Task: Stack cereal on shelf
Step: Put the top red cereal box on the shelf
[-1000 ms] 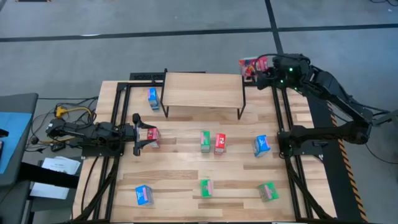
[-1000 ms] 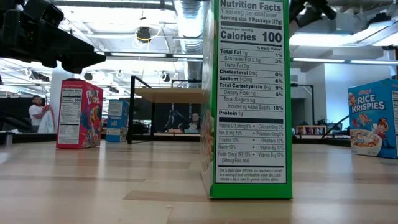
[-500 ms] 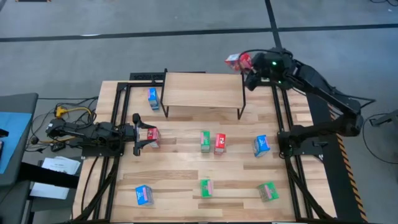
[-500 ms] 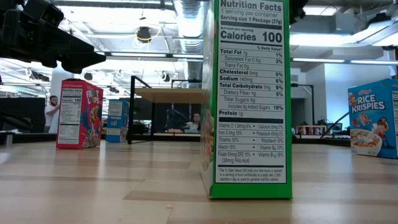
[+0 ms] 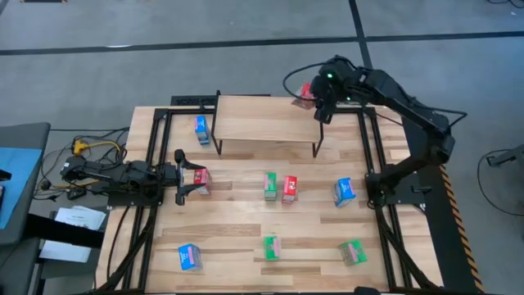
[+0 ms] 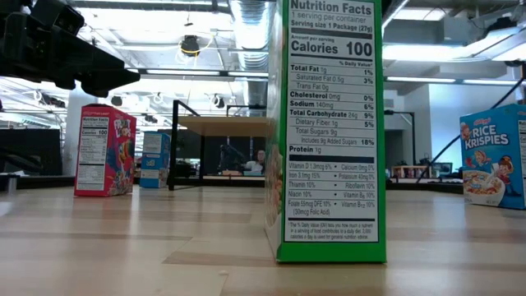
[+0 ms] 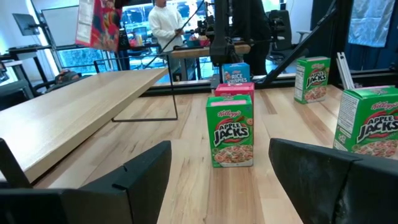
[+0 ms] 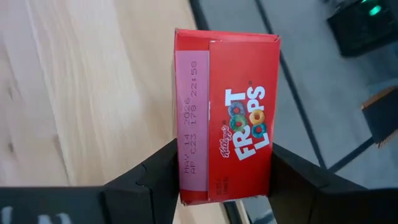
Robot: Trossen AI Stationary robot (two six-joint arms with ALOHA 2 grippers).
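Right gripper is clamped on a red box, Froot Loops, fingers pressing both broad faces. It hangs in the air at the shelf's far right corner, partly past the far edge; the right wrist view shows plank on one side of the box and floor on the other. The box is not touching the plank. The shelf top carries no boxes.

Left gripper sits low over the table, left of centre, fingers spread wide and holding nothing. A second red box stands just right of it, at the fingertips; can't tell whether it sits between them or whether they touch.

Count from the high view:
- red: 3. One gripped, one at the left gripper, one mid-table.
- green: 3. One just left of the mid-table red, one near centre, one near right.
- blue: 3. One beside the shelf's left legs, one near left, one right of centre.

Eight stand on the table.

Low view: a green box's nutrition panel fills the middle and cuts off at the top, hiding most of the shelf behind it; the right-hand blue Rice Krispies box is clipped at the frame edge. Left wrist view: a person in a white top in the room beyond the table.
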